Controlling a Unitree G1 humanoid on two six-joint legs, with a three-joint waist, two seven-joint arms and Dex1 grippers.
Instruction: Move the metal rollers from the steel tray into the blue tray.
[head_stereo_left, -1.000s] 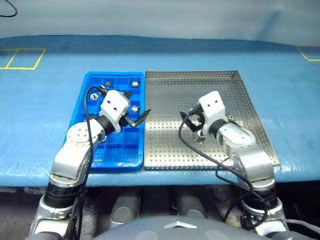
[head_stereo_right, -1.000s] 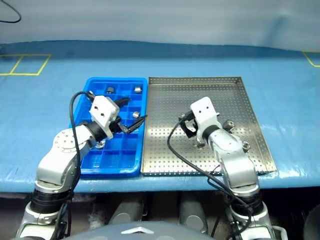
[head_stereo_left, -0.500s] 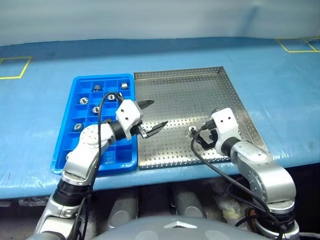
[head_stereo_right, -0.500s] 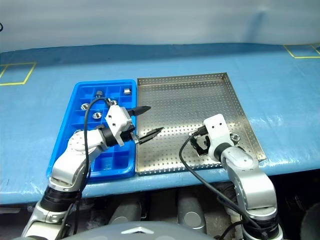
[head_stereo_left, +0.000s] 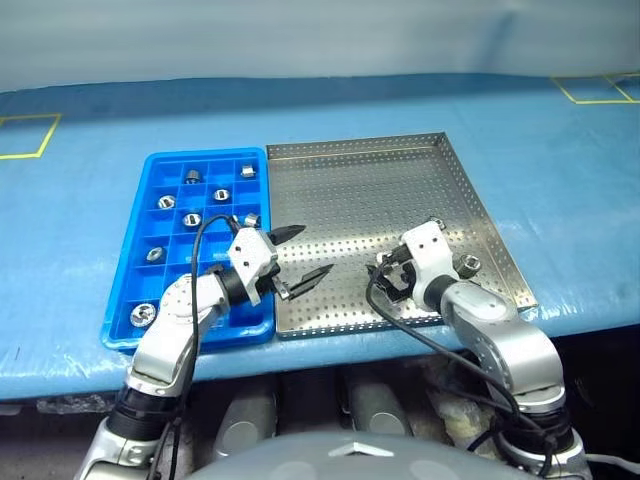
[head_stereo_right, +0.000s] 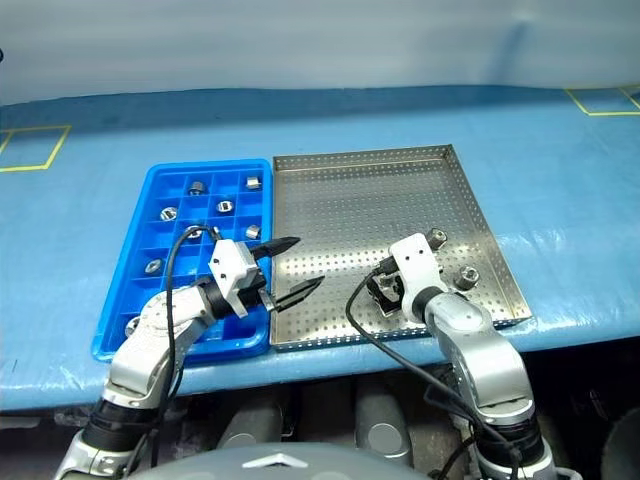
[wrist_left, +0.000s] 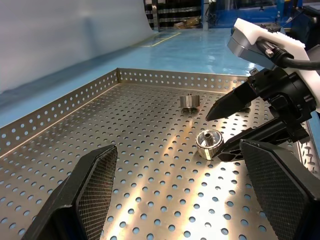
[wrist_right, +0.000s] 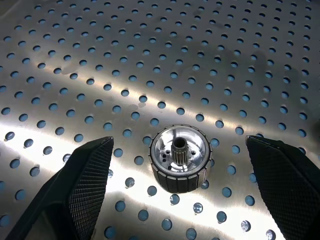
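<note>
While spread, right gripper (wrist_right: 180, 200) jaws flank a roller (wrist_right: 181, 158).

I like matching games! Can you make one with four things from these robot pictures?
1 bright blue plastic tray
2 silver perforated steel tray
3 left gripper
4 right gripper

A open around one metal roller
B open, empty, over the steel tray's left side
C rollers sit in its small compartments
D a few loose rollers on its dotted floor

Pairs: 1-C, 2-D, 3-B, 4-A

No text, label, brand or number can be read anywhere.
</note>
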